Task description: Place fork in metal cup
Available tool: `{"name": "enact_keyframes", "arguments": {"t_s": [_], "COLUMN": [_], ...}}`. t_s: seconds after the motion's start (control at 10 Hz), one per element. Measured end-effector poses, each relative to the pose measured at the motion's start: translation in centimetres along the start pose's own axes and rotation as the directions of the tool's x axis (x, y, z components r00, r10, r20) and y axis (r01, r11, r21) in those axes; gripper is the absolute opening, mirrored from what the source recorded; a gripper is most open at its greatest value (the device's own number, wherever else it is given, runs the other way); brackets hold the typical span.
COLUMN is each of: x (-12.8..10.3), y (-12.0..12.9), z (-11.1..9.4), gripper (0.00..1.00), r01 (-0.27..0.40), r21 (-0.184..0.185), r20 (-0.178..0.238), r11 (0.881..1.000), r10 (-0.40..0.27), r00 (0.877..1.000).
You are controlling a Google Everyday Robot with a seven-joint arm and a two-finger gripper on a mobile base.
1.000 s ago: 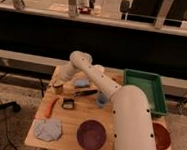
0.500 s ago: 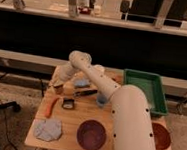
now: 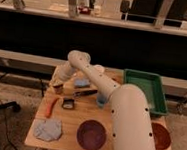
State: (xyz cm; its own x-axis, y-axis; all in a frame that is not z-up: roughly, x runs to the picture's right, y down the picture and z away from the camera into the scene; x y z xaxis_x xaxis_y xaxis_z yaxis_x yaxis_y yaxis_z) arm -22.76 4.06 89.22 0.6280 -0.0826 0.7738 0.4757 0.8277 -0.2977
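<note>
My gripper (image 3: 58, 89) hangs low over the left edge of the wooden table (image 3: 69, 145), at the end of the white arm (image 3: 87, 71) that reaches over from the right. A small short grey cup with a dark inside, the metal cup (image 3: 68, 104), stands just right of and in front of the gripper, apart from it. A long dark utensil (image 3: 86, 94), probably the fork, lies flat on the table to the right of the gripper. I see nothing clearly held in the gripper.
A light-blue cup (image 3: 101, 100) stands mid-table beside the arm. A purple bowl (image 3: 91, 134) and a grey-blue cloth (image 3: 48, 130) lie at the front. An orange item (image 3: 50, 107) lies left. A blue block (image 3: 82, 82), a green tray (image 3: 146, 90) and a brown plate (image 3: 160, 137) are also here.
</note>
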Motion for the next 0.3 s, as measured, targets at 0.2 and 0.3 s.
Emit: {"name": "enact_keyframes", "arguments": {"t_s": [0.2, 0.3], "x": [-0.14, -0.15], "y": [-0.09, -0.1], "z": [-0.21, -0.28], "gripper": [0.8, 0.8], "r01": [-0.001, -0.001], "r21": [0.002, 0.003], "r20": [-0.005, -0.006], "r11": [1.0, 1.0], "r10": [0.001, 0.001], "r00": [1.0, 1.0]}}
